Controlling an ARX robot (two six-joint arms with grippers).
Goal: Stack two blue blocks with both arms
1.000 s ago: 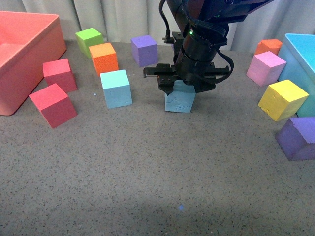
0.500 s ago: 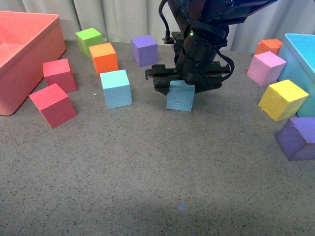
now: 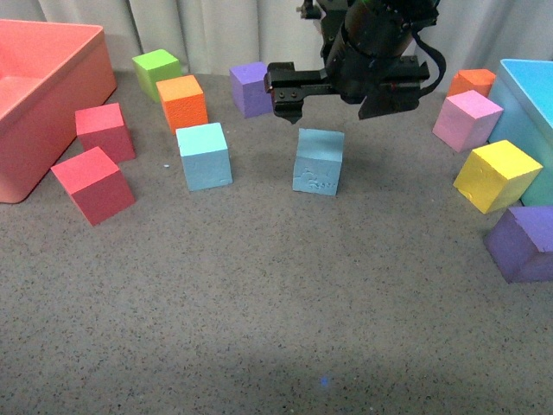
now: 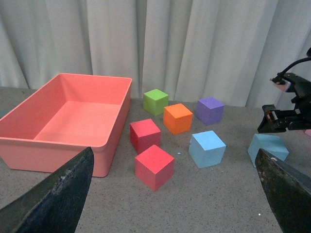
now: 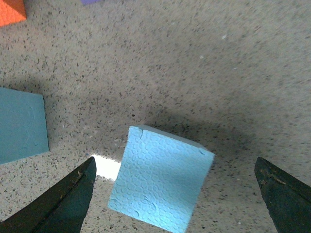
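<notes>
Two blue blocks rest apart on the grey table: a smooth one (image 3: 203,156) and, to its right, one with a scuffed front face (image 3: 318,162). My right gripper (image 3: 333,108) hangs open just above the scuffed block, touching nothing. In the right wrist view that block (image 5: 160,182) lies on the table between the spread fingers of the right gripper (image 5: 174,159), and the other blue block (image 5: 22,126) shows at the edge. My left gripper (image 4: 170,204) is open and empty, high over the table, well short of both blue blocks (image 4: 207,148) (image 4: 268,147). It is out of the front view.
A salmon bin (image 3: 52,52) stands at the far left and a turquoise bin (image 3: 531,86) at the far right. Two red cubes (image 3: 93,183), an orange cube (image 3: 182,102), a green cube (image 3: 156,69) and a purple cube (image 3: 253,88) lie left of centre. Pink (image 3: 467,119), yellow (image 3: 497,175) and purple (image 3: 523,244) cubes lie right.
My right gripper, which stood low around the scuffed blue block, has risen clear of it. The block stays on the table.
</notes>
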